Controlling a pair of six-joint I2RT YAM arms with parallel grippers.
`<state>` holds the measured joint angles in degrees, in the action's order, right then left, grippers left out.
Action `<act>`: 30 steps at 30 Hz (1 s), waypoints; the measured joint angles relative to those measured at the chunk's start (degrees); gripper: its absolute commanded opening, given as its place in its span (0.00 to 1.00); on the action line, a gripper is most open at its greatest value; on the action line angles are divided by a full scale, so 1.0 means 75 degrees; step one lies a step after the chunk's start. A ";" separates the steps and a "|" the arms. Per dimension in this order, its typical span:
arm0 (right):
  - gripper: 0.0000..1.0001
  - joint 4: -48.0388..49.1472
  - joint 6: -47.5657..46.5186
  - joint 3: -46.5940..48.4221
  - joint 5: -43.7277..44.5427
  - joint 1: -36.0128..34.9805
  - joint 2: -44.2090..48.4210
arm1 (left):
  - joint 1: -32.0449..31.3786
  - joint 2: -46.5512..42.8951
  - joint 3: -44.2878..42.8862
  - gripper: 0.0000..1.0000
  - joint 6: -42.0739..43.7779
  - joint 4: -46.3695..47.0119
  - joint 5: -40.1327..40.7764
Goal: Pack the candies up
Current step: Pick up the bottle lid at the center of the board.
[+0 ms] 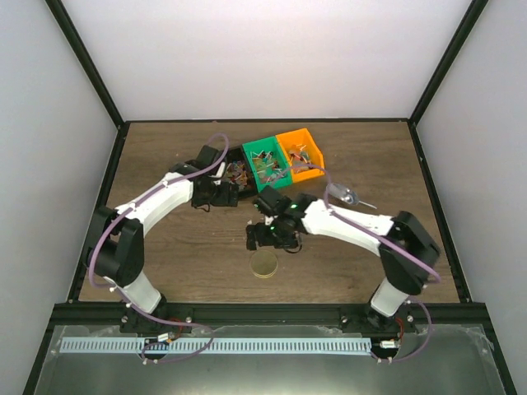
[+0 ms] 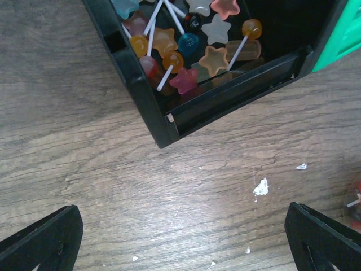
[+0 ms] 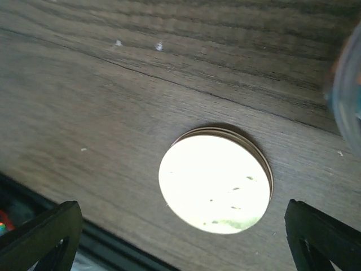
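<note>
The left gripper (image 2: pixel 180 243) hangs wide and empty above bare counter (image 2: pixel 84 164), just off the near corner of the black bin (image 2: pixel 145 107) where candies (image 2: pixel 186 51) lie heaped. More fill the green bin (image 1: pixel 262 145) and orange bin (image 1: pixel 298 133) set edge to edge beside it. The right gripper (image 3: pixel 180 240), equally wide and empty, hovers over a round lid (image 3: pixel 214 183) lying flat on open wood, well apart from the bins and near the counter's front edge.

Brown wooden table (image 1: pixel 165 247): black plastic bin (image 2: pixel 142 99), green plastic bin (image 1: pixel 262 143), orange plastic bin (image 1: pixel 310 174) side by side; round beige lid (image 1: pixel 264 263); silver metal scoop (image 1: pixel 346 196).
</note>
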<state>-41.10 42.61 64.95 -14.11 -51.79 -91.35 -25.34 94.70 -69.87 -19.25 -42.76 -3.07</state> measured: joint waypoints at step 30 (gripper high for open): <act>1.00 -0.1309 -0.0175 0.1163 0.1434 -0.1224 -0.1900 | 0.0134 -0.0006 0.0533 1.00 0.0469 0.0256 -0.0213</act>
<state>-50.92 41.30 73.67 -3.36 -60.97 -105.60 -24.34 94.65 -65.87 -15.73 -40.84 -4.67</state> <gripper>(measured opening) 0.999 0.999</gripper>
